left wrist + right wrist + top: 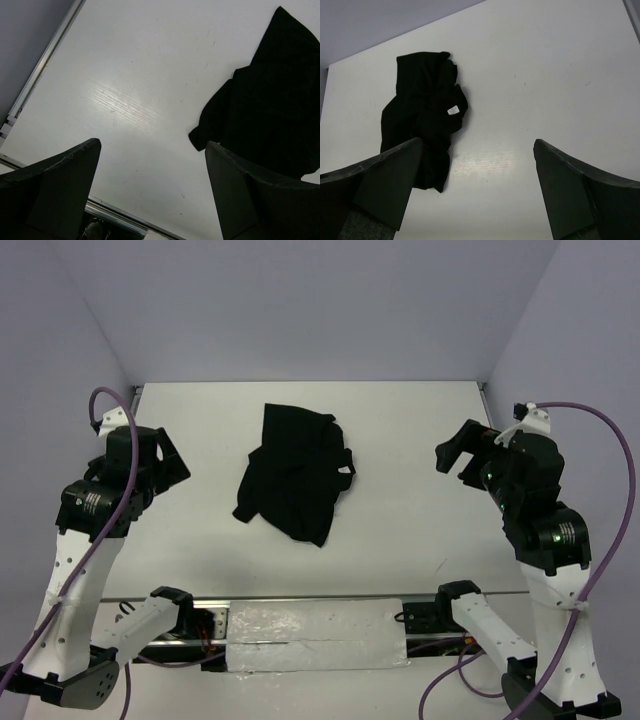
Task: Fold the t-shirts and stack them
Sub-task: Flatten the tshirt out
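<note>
A black t-shirt (297,472) lies crumpled in a heap on the white table (420,510), slightly left of centre. The left wrist view shows it as a dark mass (272,95) at the right. From the right wrist the t-shirt (422,110) is at the left, a small white tag (452,110) showing on it. My left gripper (172,462) hangs open above the table, left of the shirt and apart from it. On the other side, my right gripper (452,457) is open too, well off the cloth. Neither holds anything.
Purple-grey walls (300,300) close in the table at the back and both sides. A metal rail with taped padding (315,635) runs along the near edge between the arm bases. Purple cables (610,490) loop off both arms.
</note>
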You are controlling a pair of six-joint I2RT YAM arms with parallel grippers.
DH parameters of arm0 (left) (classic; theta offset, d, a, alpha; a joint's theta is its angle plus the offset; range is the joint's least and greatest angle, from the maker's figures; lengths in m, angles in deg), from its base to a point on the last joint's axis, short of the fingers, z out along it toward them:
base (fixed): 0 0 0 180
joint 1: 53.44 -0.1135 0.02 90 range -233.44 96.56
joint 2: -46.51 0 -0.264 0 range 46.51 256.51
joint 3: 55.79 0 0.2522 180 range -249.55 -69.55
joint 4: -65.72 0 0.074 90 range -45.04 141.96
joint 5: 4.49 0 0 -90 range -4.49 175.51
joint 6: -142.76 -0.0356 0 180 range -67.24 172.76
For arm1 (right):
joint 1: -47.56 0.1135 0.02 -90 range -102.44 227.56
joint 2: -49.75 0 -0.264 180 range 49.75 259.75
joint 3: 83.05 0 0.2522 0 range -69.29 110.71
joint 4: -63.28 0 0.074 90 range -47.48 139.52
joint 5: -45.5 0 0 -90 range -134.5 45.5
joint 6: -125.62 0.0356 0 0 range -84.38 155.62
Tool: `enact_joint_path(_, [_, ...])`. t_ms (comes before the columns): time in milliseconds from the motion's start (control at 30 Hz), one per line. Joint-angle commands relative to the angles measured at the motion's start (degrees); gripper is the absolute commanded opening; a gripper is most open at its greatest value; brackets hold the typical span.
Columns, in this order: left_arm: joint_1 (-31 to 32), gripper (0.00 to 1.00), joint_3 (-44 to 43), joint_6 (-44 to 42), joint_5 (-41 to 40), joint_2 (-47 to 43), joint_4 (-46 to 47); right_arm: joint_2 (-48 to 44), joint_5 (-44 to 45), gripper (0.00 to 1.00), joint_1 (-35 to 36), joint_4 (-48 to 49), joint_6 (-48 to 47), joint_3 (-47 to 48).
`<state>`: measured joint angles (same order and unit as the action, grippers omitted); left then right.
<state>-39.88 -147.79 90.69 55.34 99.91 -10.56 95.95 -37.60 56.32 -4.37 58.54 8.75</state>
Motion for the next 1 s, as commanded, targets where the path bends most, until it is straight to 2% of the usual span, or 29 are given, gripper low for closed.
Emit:
enact_joint_path(0, [0.0, 1.0, -1.1, 0.7, -1.3, -0.7, 0.2, -1.0, 0.2, 1.0, 0.2, 2.6, 0.5, -1.2])
enact_joint_path(767, [-0.1, 1.0, -2.1, 0.5, -2.3, 1.3, 0.8, 0.9, 1.5, 1.0, 0.2, 5.6, -0.9, -2.3])
enact_joint_path(900, [0.0, 1.0, -1.0, 0.9, -2.4, 0.9, 1.4, 2.8, -3.0, 1.0, 0.1, 6.8, -0.5, -3.6])
enact_joint_path(967, [-0.1, 1.0, 0.1, 1.5, -1.2, 0.7, 2.2, 5.9, -10.5, 1.0, 2.1, 11.2, 1.3, -5.8])
